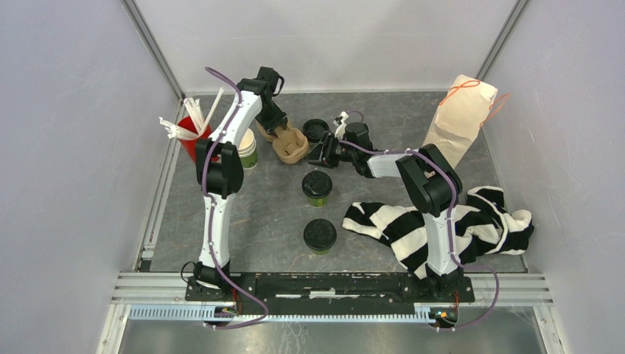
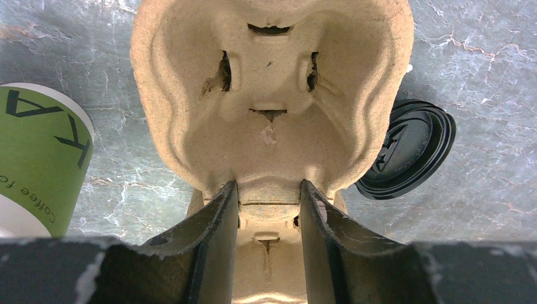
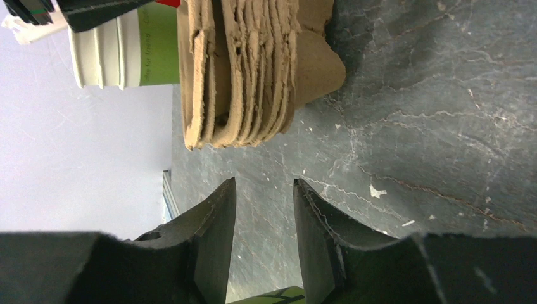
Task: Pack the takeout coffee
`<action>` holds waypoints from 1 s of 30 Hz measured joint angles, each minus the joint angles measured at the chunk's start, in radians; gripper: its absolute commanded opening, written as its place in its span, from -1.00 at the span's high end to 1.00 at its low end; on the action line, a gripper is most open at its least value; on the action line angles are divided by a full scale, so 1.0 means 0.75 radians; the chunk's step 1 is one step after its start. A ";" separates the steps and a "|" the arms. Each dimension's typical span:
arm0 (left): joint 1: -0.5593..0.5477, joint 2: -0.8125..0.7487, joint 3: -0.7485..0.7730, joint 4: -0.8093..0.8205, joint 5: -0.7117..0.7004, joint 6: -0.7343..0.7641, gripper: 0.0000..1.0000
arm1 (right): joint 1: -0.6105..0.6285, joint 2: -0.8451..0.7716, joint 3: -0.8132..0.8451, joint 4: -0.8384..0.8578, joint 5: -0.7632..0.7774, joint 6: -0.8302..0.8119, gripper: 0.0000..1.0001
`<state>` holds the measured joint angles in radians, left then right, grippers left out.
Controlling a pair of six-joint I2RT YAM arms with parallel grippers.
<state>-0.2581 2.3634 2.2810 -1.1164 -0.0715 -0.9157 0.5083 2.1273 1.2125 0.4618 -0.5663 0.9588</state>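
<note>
Two takeout coffee cups, green with black lids, stand mid-table: one (image 1: 317,186) further back, one (image 1: 320,235) nearer. A brown pulp cup carrier (image 1: 290,144) lies at the back. My left gripper (image 1: 276,134) is shut on the carrier's centre ridge (image 2: 269,197), and the carrier's cup wells (image 2: 272,95) fill the left wrist view. My right gripper (image 1: 324,153) hovers just right of the carrier, open, with only bare table between its fingertips (image 3: 263,185). The carrier's layered edge (image 3: 247,76) shows ahead of it. A sliver of green cup (image 3: 275,296) shows at the bottom edge.
A loose black lid (image 1: 315,129) (image 2: 411,152) lies right of the carrier. A lidless green cup (image 1: 248,150) (image 2: 41,168) and a red cup with white straws (image 1: 193,135) stand to its left. A brown paper bag (image 1: 461,116) leans back right, above a striped cloth (image 1: 442,221).
</note>
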 measured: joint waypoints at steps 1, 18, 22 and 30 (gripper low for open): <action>0.002 0.001 0.000 -0.001 0.005 -0.002 0.96 | -0.002 0.000 0.000 0.014 0.001 0.009 0.09; 0.006 0.001 0.000 -0.003 0.029 -0.005 0.96 | -0.042 0.007 0.053 0.092 0.013 0.089 0.05; 0.006 0.001 0.000 -0.003 0.030 -0.005 0.96 | -0.044 0.037 0.083 0.099 0.013 0.102 0.04; 0.007 0.001 0.000 -0.003 0.030 -0.005 0.96 | -0.060 0.045 0.052 0.143 0.012 0.130 0.05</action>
<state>-0.2527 2.3642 2.2810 -1.1187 -0.0490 -0.9195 0.4633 2.1609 1.2514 0.5694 -0.5571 1.0565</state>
